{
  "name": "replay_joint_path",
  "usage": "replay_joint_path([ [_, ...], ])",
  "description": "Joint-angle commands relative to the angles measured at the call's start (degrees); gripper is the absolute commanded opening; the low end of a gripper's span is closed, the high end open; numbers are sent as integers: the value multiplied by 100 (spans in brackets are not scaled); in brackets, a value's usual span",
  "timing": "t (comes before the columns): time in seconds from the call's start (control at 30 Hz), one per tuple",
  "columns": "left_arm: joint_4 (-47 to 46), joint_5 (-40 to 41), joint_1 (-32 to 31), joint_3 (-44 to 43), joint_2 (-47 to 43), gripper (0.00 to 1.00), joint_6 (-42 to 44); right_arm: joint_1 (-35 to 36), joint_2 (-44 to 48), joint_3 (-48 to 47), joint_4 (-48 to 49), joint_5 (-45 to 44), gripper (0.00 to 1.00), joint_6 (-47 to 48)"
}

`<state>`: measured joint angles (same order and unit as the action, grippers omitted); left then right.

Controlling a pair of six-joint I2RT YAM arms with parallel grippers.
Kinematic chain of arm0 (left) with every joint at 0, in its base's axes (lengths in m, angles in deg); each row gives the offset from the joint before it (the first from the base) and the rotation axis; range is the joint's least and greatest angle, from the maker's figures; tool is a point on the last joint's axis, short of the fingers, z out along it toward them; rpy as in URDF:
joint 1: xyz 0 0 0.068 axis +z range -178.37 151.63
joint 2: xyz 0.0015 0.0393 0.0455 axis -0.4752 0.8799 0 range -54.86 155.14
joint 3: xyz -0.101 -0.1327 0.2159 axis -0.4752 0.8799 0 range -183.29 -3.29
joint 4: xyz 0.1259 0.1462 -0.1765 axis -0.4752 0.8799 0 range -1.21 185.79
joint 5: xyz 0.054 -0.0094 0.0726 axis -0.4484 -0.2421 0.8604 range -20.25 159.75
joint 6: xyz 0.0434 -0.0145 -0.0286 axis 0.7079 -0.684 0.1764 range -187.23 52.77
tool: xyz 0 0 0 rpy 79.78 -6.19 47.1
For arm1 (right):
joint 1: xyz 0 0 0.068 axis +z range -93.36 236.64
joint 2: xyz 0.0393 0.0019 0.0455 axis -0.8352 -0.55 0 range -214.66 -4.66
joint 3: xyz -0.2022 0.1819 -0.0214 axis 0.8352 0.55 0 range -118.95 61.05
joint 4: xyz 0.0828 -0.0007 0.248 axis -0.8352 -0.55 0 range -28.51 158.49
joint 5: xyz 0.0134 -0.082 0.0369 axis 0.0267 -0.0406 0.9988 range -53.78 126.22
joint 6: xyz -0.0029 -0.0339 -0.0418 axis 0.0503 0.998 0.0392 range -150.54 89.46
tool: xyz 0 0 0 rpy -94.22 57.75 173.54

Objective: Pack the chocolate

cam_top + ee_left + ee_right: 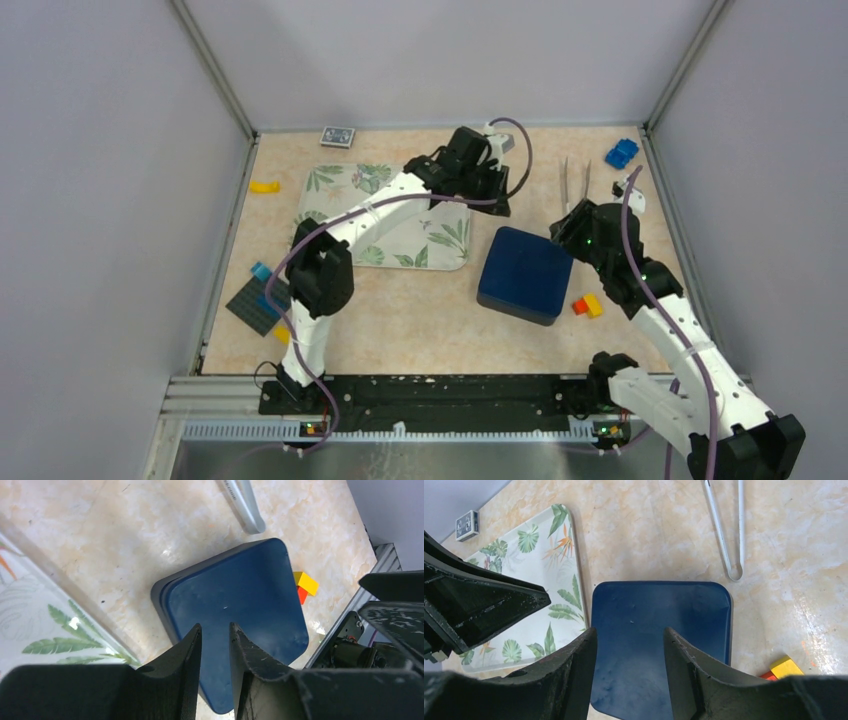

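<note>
Nothing readable here tbh: the little card (338, 135) at the far edge and the print on the tweezers (242, 502) are both too blurry. The blue box (525, 273) sits closed mid-table, right of the leaf tray (345, 185). The left gripper (216, 627) hangs just far-left of the box, barely parted. The right gripper (630, 632), at the box's far-right corner, is spread wider. Both are holding nothing. Can't tell where the chocolate is, so can't place it against either gripper.

Top external: high, behind arm bases, looks down over whole table (420, 320). Left wrist: close, steep, faces table's right side, left gripper (215, 628) at bottom edge. Right wrist: close, faces far wall, right gripper (630, 631) at bottom. All three share blue box (525, 273), leaf-print tray (430, 240).
</note>
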<state>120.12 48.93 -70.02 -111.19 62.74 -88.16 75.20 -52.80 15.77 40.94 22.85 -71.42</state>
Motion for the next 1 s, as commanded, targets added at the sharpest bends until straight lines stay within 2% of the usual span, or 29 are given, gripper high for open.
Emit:
replay_joint_path([
  [0.0,46,307,-162,-335,258,32,212,-33,34,-65,19,-174,50,78],
  [0.27,-389,265,-219,390,1028,29,-40,-61,81,-16,-55,-176,50,78],
  [0.37,-294,209,-234,310,1249,26,-34,-57,86,-53,-47,-154,51,101],
  [0.47,-165,222,-255,126,1028,26,8,-68,92,-131,-96,-162,51,122],
  [0.77,-525,455,-265,-22,-272,28,76,-69,52,-404,-178,-306,51,296],
  [0.97,-817,934,-315,36,-23,27,238,-68,38,-349,-172,-307,51,276],
])
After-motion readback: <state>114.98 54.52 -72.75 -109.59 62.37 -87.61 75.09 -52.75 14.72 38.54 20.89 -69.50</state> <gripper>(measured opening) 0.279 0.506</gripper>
